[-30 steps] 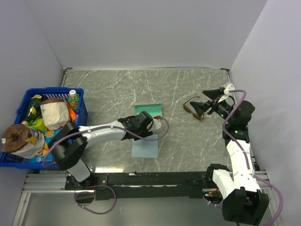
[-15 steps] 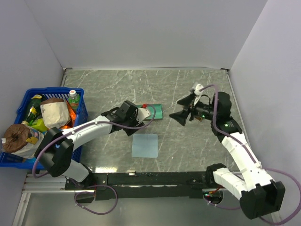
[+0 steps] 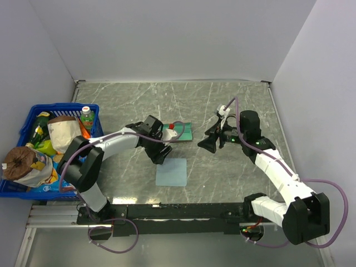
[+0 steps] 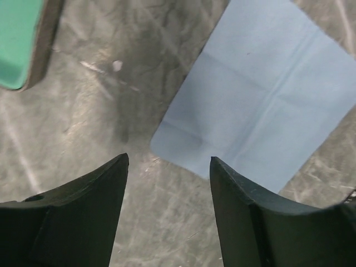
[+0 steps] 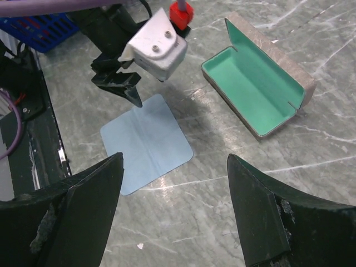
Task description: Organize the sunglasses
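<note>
teal-lined case (image 4: 16, 39) is cropped in the left wrist view.

Bench (image 3: 239, 178) from above, arm bases at its near edge. A basket (image 3: 55, 106) sits against the left edge, toward the near-left corner, with bags (image 3: 64, 133) and bottles (image 3: 86, 115) in it. A case (image 3: 183, 131) lies about mid-bench, slightly left of centre and well right of the basket. A cloth (image 3: 171, 172) lies flat on the bench before the case, toward the near edge and apart from it. The left end effector (image 3: 158, 154) hangs over the cloth's far-left corner, between cloth and case. The right end effector (image 3: 210, 142) stands just right of the case, behind and right of the cloth.
</note>
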Controlling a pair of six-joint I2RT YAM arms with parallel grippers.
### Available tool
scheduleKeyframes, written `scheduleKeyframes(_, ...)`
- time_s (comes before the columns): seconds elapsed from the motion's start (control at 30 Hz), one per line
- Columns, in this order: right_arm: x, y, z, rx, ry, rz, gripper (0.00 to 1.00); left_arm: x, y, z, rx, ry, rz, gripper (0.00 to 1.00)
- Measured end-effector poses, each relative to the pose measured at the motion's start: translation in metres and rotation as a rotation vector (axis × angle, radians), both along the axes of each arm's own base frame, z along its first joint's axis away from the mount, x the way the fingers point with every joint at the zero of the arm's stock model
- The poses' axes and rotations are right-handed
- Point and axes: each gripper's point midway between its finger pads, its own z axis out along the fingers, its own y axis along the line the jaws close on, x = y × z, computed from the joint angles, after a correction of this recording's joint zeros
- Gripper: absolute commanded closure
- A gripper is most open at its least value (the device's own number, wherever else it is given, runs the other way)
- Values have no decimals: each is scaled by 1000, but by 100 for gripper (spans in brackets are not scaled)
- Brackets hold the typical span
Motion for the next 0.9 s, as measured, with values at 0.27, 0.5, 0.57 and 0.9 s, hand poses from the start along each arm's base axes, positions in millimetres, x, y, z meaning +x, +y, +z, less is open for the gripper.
scheduleKeyframes(0.27, -6, 0, -1, -2, -42, 21, 19, -6, -5, -12, -13, 87, 1, 40)
scheduleKeyframes(0.5, -7, 0, 2, -1, -63, 28, 19, -7, -4, -16, -4, 103, 8, 43)
scheduleKeyframes(0.57, -7, 0, 2, -1, -64, 28, 19, -7, -4, -16, -6, 104, 8, 46)
scheduleKeyframes(0.9, -7, 0, -1, -4, -66, 32, 20, -7, -5, -17, -8, 109, 7, 52)
